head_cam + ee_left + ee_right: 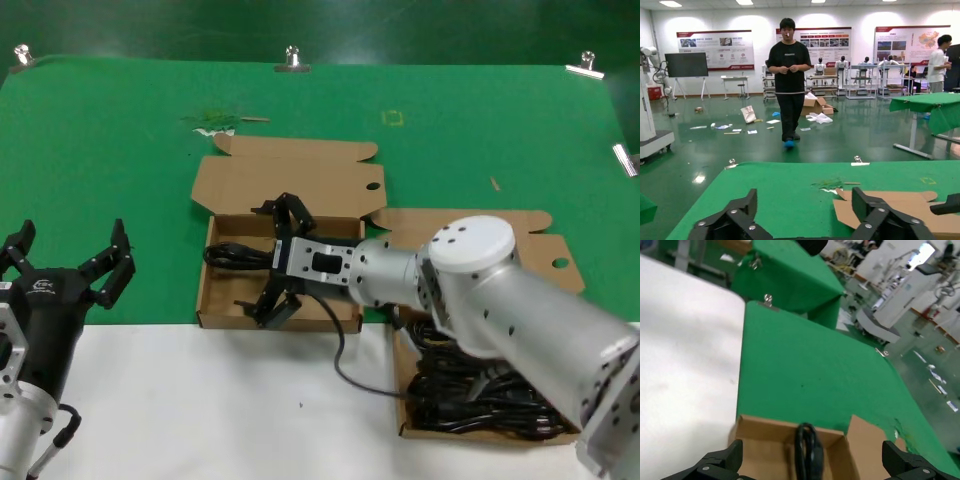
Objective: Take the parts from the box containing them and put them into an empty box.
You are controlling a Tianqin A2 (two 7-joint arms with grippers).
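Right gripper (283, 262) hangs spread wide over the left cardboard box (215, 305), gripping nothing; one black power cord (236, 256) lies on its floor just beside the fingers. Many cords (480, 400) fill the right box (404, 425). Left gripper (68, 263) waits spread, well apart

The right arm (520, 320) covers part of the far side of the right-hand cardboard box (470, 225) and part of the black power cords (480, 400) inside. The right gripper (280, 262) hides the middle of the left-hand box (285, 180) floor. The left arm (30, 380) is cut off at the frame's bottom edge.
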